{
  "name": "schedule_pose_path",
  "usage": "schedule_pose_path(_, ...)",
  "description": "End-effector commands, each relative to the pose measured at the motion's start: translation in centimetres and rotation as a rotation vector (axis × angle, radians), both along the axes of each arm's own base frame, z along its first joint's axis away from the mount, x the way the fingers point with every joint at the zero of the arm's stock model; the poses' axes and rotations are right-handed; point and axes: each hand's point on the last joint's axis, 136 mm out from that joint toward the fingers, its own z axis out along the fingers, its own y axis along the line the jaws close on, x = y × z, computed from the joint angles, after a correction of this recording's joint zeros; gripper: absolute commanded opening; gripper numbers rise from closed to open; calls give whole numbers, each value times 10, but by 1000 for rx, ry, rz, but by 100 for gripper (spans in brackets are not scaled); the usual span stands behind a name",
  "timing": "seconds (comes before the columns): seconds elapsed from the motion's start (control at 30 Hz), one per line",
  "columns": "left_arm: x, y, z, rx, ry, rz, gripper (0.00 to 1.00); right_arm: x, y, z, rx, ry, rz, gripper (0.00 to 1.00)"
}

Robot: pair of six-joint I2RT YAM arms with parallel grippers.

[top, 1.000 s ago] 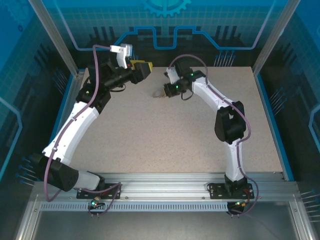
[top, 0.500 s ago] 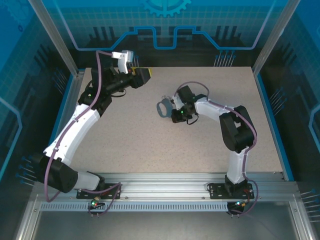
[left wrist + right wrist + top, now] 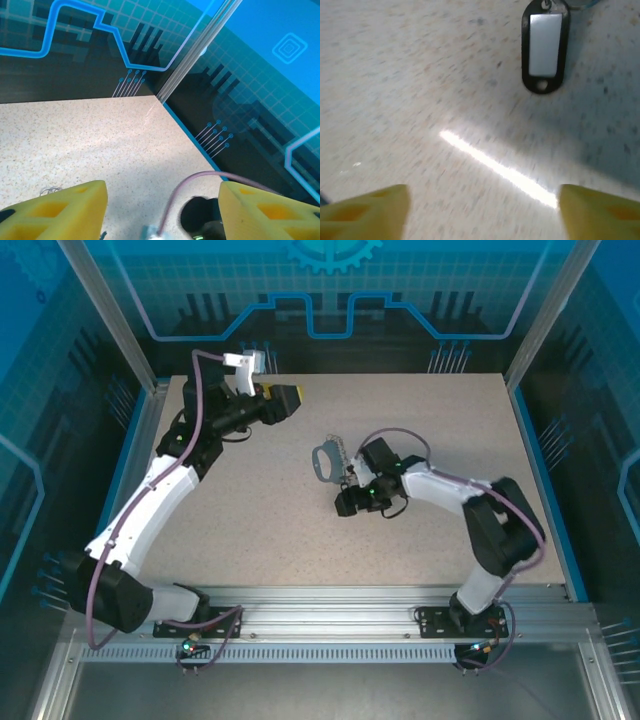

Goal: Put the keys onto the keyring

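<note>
Keyring is lying flat on the table, about centre, with its silvery chain trailing off its right side. Right gripper is hovering low, just near-right of the ring, its yellow fingers spread wide and gripping nothing. Left gripper is hanging over the far-left area, well apart from the ring, its fingers also parted and carrying nothing.

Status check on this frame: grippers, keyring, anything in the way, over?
Left gripper open, empty. Right gripper open, empty. Keyring lying on table ahead of right gripper, untouched, chain attached. Black key tag between them.
</note>
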Motion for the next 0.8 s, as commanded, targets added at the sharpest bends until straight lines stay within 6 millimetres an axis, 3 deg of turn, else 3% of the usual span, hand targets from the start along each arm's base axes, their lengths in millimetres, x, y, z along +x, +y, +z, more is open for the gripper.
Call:
schedule_pose_path(0.0,-17,10,17,-21,-55,20,68,1,-12,55,88,-77,-48,100)
schedule_pose_path(0.17,-31,34,10,34,-93,135,86,37,-62,131,120,-256,-220,100)
schedule_pose_path(0.23,-35,47,3,66,-112,200,90,52,-82,149,100,-315,-284,100)
schedule_pose_path(0.27,-36,55,0,86,-136,242,96,62,-94,155,80,-340,-325,100)
schedule_pose_path(0.33,-36,76,-10,142,-177,351,99,79,-118,160,33,-376,-406,100)
schedule_pose_path(0.5,-32,119,-52,352,-210,556,99,119,-190,159,-88,-495,-669,100)
schedule_pose_path(0.6,-28,137,-82,451,-208,626,99,130,-236,142,-244,-605,-807,100)
schedule_pose_path(0.67,-26,149,-100,477,-217,661,99,132,-254,126,-292,-659,-837,100)
schedule_pose_path(0.77,-27,167,-131,514,-197,718,99,128,-263,102,-391,-686,-771,100)
